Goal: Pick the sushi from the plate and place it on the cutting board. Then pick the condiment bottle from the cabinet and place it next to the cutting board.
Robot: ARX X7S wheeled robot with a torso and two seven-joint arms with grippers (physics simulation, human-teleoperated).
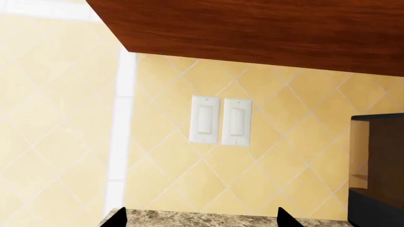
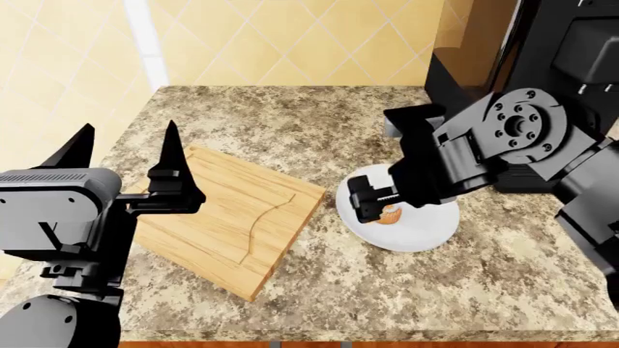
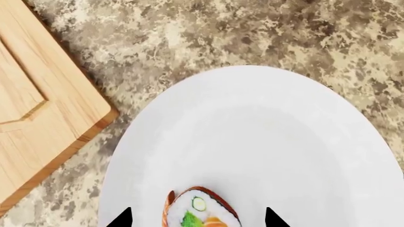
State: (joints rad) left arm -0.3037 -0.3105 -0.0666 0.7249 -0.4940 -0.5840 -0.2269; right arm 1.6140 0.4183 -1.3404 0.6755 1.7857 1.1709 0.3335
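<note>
The sushi [image 3: 200, 210] is a small roll with a white rice top and green and orange filling. It lies on the white plate [image 3: 265, 132]. My right gripper [image 3: 197, 221] is open, its fingertips either side of the sushi with gaps on both sides. In the head view the right gripper [image 2: 379, 209] hangs over the plate [image 2: 425, 230] with the sushi [image 2: 390, 216] under it. The cutting board [image 2: 237, 217] lies left of the plate; its corner shows in the right wrist view [image 3: 38, 109]. My left gripper [image 2: 130, 156] is open and raised over the board's left end. The condiment bottle is out of view.
A dark appliance [image 2: 522, 51] stands at the back right of the granite counter [image 2: 320, 123]. The left wrist view shows the tiled wall with two white switches [image 1: 220, 120], a wooden cabinet underside [image 1: 265, 28] and a dark open unit [image 1: 379, 165].
</note>
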